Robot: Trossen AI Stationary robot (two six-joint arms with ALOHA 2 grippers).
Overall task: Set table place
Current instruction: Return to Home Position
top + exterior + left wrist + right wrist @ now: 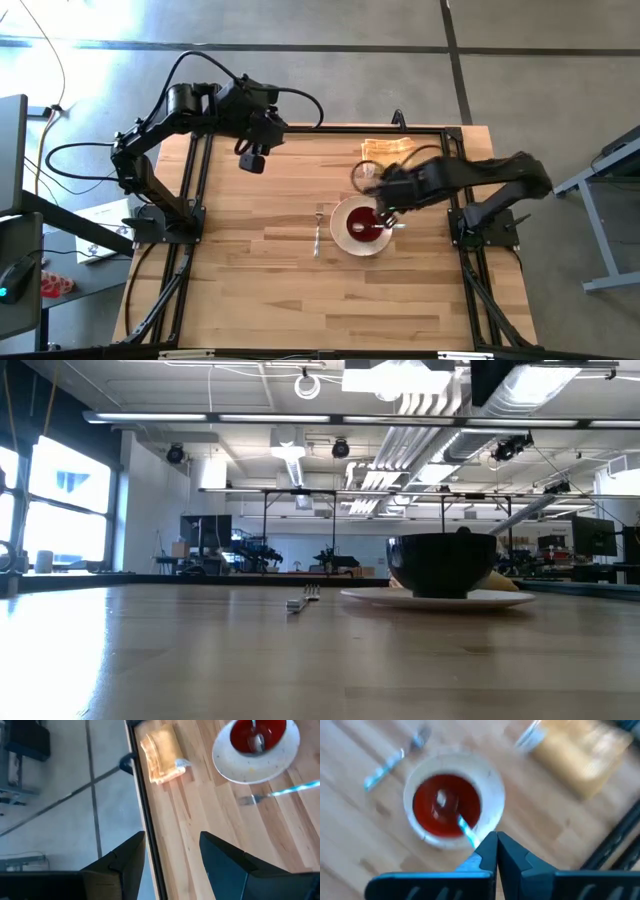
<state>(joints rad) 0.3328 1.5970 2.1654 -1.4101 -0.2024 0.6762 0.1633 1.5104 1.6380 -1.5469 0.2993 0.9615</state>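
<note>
Table [300, 290] of pale wooden planks fills the middle of the high view. Left arm [150, 135] is folded at the upper left of that view. The left gripper [172, 839] hangs above the upper left part of the wood, jaws partly open with nothing between them. Right arm [500, 170] reaches in from the right side. The right gripper [496, 841] hovers over the upper right edge of the plate [341, 233], jaws pressed together and, as far as I can see, empty.

The cream plate lies right of centre in the high view, with the red bowl [358, 228] standing on it. A yellowish bundle [388, 150] rests near the top edge of the table, above the plate. The fork [318, 232] lies just left of the plate, not touching it. The spoon [441, 802] sits in the bowl, its handle leaning over the rim toward the right gripper.

I judge that the place is set and only the retreat of the arms is left. The right gripper should first rise straight up, clear of the spoon handle, then fold back to the right
</note>
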